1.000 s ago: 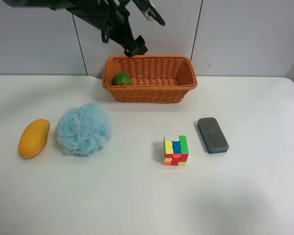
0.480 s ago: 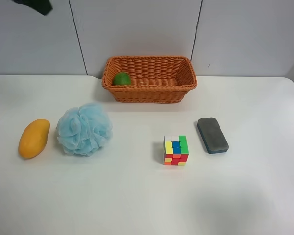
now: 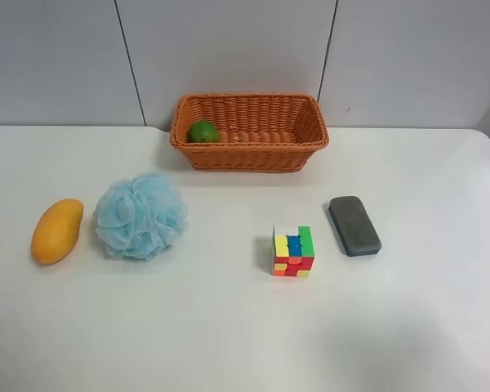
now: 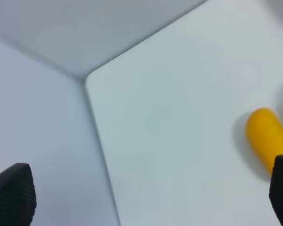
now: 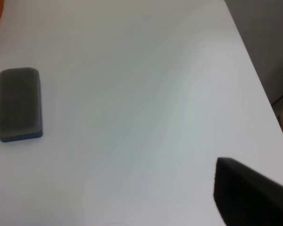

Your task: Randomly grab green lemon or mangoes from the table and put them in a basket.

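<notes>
The green lemon (image 3: 202, 131) lies inside the orange-brown wicker basket (image 3: 310, 135), at its left end. The orange-yellow mango (image 3: 56, 231) lies on the white table (image 3: 229, 327) at the left. No arm shows in the exterior high view. In the left wrist view my left gripper (image 4: 146, 193) is open and empty, its fingertips (image 4: 12, 195) far apart, high over the table's corner (image 4: 87, 77), with the mango (image 4: 269, 141) off to one side. Only one finger (image 5: 250, 197) of my right gripper shows, over bare table.
A fluffy light-blue bath pouf (image 3: 140, 215) sits right beside the mango. A colour cube (image 3: 293, 251) and a dark grey eraser (image 3: 354, 225) lie at centre right. The eraser (image 5: 19, 104) also shows in the right wrist view. A grey wall runs behind the basket.
The dark arm that hung above the basket's left end has pulled away up and left, out of the exterior high view. The lemon and other objects have not moved.
</notes>
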Tool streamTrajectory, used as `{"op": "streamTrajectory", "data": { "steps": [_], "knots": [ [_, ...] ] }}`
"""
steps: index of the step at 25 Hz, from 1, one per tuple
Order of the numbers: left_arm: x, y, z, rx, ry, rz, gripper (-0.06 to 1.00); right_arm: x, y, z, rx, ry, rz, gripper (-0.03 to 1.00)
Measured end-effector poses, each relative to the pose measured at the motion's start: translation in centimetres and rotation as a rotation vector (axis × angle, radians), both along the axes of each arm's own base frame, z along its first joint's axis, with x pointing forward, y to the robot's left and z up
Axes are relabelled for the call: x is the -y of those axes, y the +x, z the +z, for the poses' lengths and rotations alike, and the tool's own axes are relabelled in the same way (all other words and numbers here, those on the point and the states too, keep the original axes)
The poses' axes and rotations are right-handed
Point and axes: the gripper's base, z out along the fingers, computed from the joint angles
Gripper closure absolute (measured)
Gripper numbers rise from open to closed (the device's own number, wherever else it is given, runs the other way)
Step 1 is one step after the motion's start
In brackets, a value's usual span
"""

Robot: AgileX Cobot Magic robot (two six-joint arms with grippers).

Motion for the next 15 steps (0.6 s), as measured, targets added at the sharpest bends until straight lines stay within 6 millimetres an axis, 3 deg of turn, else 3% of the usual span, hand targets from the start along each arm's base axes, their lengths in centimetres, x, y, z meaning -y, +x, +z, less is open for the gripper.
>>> {"op": "streamTrajectory", "data": {
  "steps": [2, 6, 10, 15],
  "knots": [
    [0.3, -3.9, -1.1, 0.066, -0.042, 0.043, -0.05, 0.0, 0.0, 0.0, 0.0, 0.0, 0.0, -0.02],
    [1.5, -9.1, -4.2, 0.187, -0.16, 0.066, -0.05, 0.0, 0.0, 0.0, 0.0, 0.0, 0.0, -0.02],
    [2.0, -11.8, -7.6, 0.24, -0.268, 0.104, -0.05, 0.0, 0.0, 0.0, 0.0, 0.0, 0.0, -0.02],
    [2.4, -13.4, -12.0, 0.248, -0.348, 0.134, -0.05, 0.0, 0.0, 0.0, 0.0, 0.0, 0.0, -0.02]
  ]
}}
